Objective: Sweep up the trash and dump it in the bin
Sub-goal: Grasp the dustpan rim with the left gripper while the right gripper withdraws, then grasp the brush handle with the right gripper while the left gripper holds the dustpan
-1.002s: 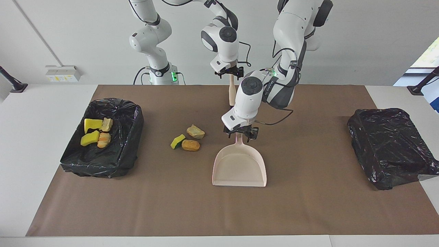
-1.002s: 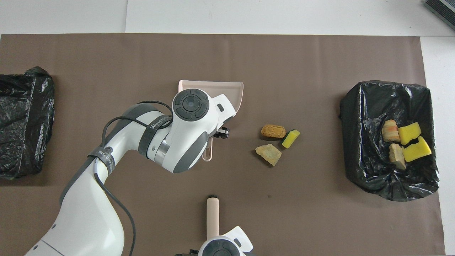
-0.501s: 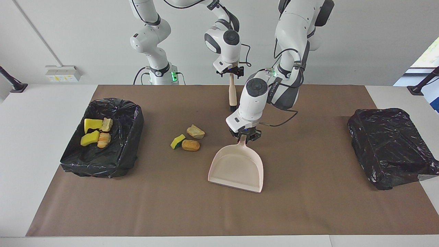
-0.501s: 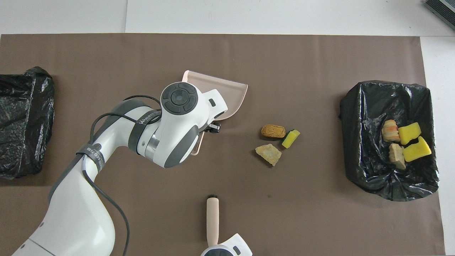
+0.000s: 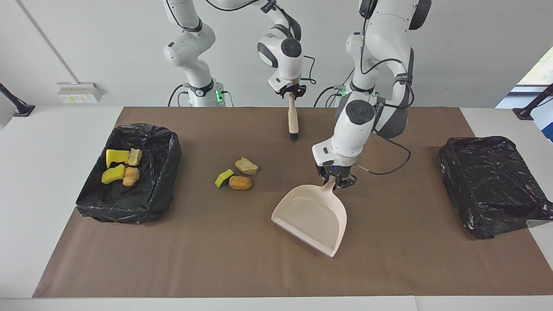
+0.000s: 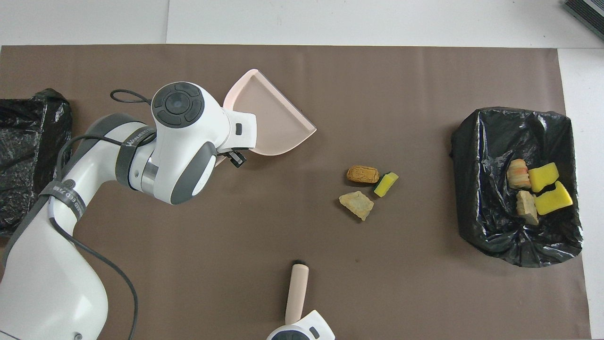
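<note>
My left gripper (image 5: 335, 180) is shut on the handle of the pale pink dustpan (image 5: 313, 216), which hangs tilted just over the mat. In the overhead view the dustpan (image 6: 271, 118) shows past the left hand. My right gripper (image 5: 292, 91) is closing on the top of the beige brush (image 5: 293, 119), which rests bristles down near the robots' edge of the mat. Three pieces of trash lie on the mat: a green-backed yellow sponge (image 5: 224, 178), a tan lump (image 5: 246, 166) and an orange lump (image 5: 240, 182). Several more lie in the black-lined bin (image 5: 168, 172).
A second black-lined bin (image 5: 488, 181) sits toward the left arm's end of the table. The brown mat (image 5: 216, 259) covers most of the table. The loose trash lies between the dustpan and the filled bin (image 6: 476, 189).
The left gripper closed on the dustpan handle, then swung the pan toward the left arm's end, turning it. The right gripper began closing on the brush handle and tilted it slightly.
</note>
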Motion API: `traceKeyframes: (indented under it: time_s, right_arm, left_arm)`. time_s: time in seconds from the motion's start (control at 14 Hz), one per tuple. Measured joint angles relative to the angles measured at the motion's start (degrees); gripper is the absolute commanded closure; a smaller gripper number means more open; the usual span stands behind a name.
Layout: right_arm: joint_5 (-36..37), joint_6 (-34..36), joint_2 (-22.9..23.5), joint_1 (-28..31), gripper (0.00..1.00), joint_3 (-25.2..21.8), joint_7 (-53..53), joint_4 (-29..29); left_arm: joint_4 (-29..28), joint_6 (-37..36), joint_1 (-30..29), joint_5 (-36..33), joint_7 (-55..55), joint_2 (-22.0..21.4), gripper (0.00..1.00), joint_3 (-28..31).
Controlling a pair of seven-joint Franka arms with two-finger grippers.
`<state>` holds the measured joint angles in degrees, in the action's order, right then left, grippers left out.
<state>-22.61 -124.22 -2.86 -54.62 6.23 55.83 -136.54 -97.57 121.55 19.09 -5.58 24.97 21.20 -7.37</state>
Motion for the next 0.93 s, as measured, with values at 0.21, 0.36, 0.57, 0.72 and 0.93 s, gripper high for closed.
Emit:
traceKeyframes:
  time_s: [0.21,0.36,0.57,0.72,0.93]
  right_arm:
    - [0.0,3.6,-0.3,0.4,1.00,-0.5,0.0,1.4]
    - [0.8,8.8,-1.3,2.4,1.00,-0.7,-0.5,3.5]
    - [3.7,19.1,-5.5,7.3,1.00,-0.9,-4.6,5.1]
    - [7.8,26.3,-8.9,10.6,1.00,-1.0,-8.1,5.2]
    - [18.8,32.1,-11.3,13.3,1.00,-1.1,-10.8,5.1]
  left_arm:
    - [0.0,-2.6,0.2,-4.8,6.3,-0.1,1.00,-0.4]
    - [-0.1,-4.5,0.7,-6.3,7.8,-0.5,1.00,-0.8]
    - [-3.8,-5.7,2.9,-6.8,12.3,-2.7,1.00,-1.1]
    - [-6.3,-5.7,4.7,-6.8,13.7,-4.4,1.00,-1.2]
    - [-8.4,-5.8,7.4,-6.8,14.1,-5.7,1.00,-1.5]
